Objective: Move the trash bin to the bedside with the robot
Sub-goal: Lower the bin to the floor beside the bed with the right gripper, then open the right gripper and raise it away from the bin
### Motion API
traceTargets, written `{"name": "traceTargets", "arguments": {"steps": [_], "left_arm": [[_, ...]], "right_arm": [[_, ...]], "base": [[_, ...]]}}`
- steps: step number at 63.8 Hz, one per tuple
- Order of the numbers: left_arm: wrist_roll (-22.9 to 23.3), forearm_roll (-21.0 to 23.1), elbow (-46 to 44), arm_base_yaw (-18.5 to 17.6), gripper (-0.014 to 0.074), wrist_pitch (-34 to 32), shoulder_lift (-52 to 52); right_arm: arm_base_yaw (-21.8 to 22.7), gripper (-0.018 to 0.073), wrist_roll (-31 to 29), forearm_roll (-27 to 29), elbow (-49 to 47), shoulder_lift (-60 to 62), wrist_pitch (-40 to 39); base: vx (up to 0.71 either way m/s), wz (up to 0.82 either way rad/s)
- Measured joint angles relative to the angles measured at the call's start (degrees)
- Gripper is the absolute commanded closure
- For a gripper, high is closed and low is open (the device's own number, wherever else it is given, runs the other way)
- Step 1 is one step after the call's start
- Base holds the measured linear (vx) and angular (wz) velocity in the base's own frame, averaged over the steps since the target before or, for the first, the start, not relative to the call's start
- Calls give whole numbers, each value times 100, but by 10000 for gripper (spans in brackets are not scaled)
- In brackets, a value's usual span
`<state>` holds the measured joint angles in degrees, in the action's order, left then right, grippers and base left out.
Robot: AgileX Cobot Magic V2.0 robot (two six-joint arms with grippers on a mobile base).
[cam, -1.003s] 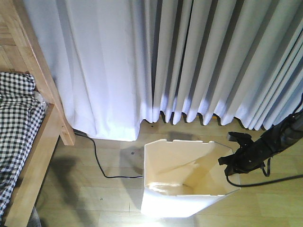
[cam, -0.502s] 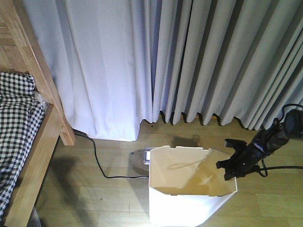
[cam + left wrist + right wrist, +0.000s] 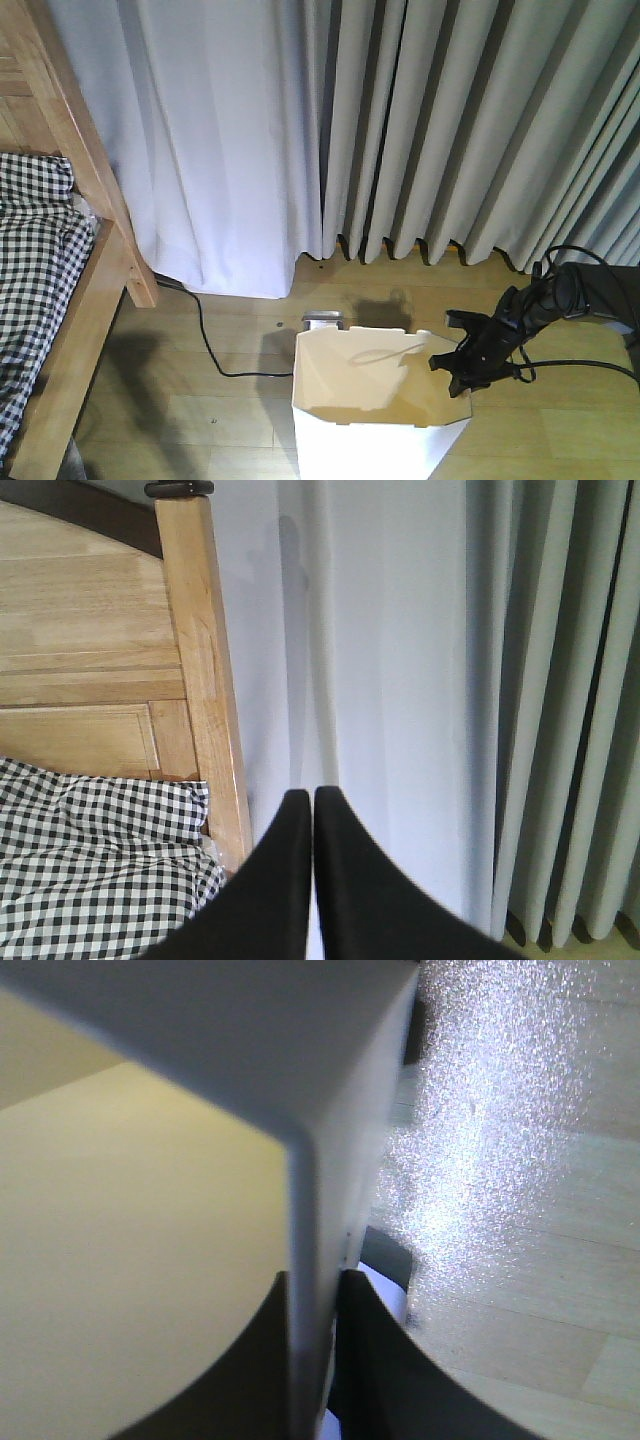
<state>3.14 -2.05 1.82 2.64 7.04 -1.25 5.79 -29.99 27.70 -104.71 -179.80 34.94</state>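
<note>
The white trash bin (image 3: 365, 440) stands upright on the wooden floor at the bottom middle of the front view, cream inside. My right gripper (image 3: 452, 372) on its thin black arm is shut on the bin's right rim. In the right wrist view the bin wall (image 3: 320, 1190) runs between the two black fingers (image 3: 375, 1360) of the right gripper (image 3: 312, 1290). The bed (image 3: 85, 300) with wooden rail and checked bedding (image 3: 30, 270) is at the left. In the left wrist view my left gripper (image 3: 304, 798) is shut and empty, aimed at the pale curtain.
Pale curtains (image 3: 400, 120) hang along the back wall down to the floor. A black cable (image 3: 215, 350) lies on the floor between the bed and the bin. A small white-and-grey object (image 3: 322, 321) sits behind the bin. More black cables (image 3: 590, 365) trail from the right arm.
The bin has slid left and toward the camera and stands more upright, held by my right gripper, which moved left with it. The left gripper has not moved.
</note>
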Motion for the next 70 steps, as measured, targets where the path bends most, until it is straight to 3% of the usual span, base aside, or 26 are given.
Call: {"name": "traceTargets", "arguments": {"steps": [16,40,70], "left_arm": [[0,0,0,0,603,0,0],[0,0,0,0,603,0,0],[0,0,0,0,603,0,0]], "right_arm": [[18,423,49,22,-61,-30,35],[18,87,10,205,-90,-38,52],[29,69,-19,-54,-31,80,118]], "base": [[0,0],[0,0],[0,0]]}}
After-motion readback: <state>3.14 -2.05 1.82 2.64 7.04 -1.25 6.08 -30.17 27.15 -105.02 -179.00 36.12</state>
